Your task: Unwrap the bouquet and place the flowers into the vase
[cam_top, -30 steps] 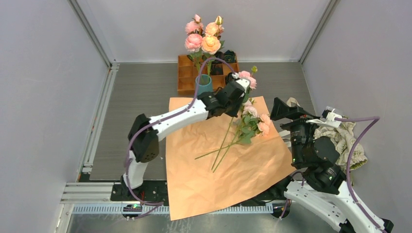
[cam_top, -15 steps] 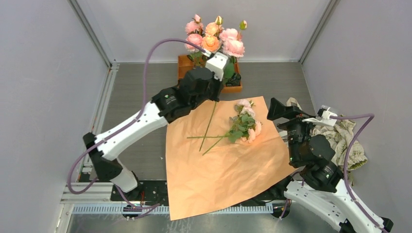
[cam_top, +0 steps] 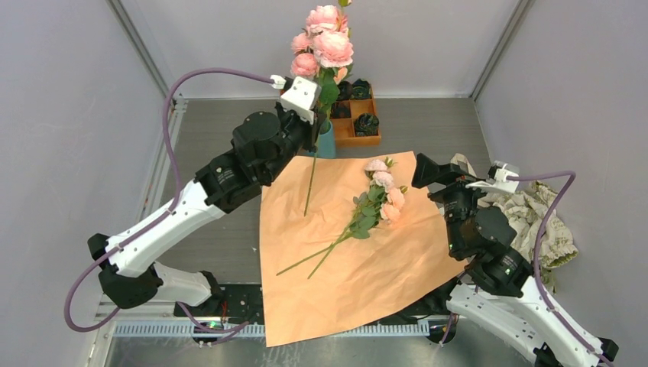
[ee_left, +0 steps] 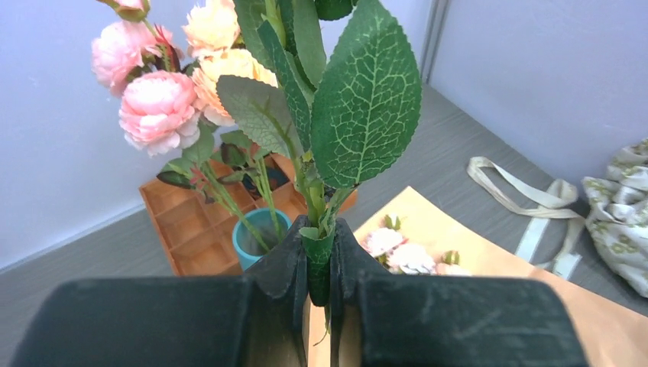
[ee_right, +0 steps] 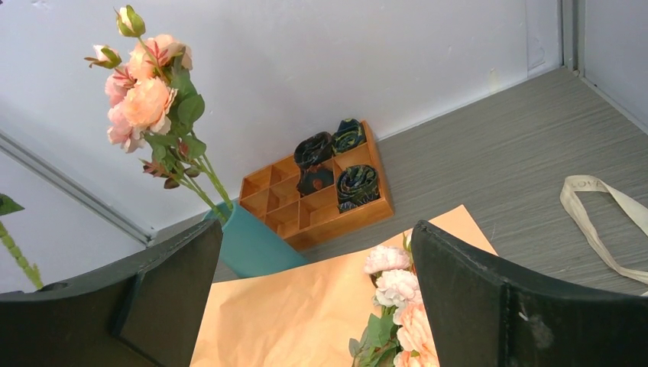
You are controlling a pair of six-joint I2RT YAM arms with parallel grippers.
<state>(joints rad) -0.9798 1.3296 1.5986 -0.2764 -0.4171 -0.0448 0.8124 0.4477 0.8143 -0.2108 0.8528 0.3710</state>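
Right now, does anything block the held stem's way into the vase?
Only the roses already in the vase crowd its mouth; nothing else visible lies between it and the stem in the left gripper.

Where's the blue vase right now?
In the top view the vase stands at the back, just in front of the wooden tray and behind the orange paper; the left gripper holds a flower stem in front of it.

Wooden tray (dark rosettes in some compartments) stands well apart from crumpled wad.
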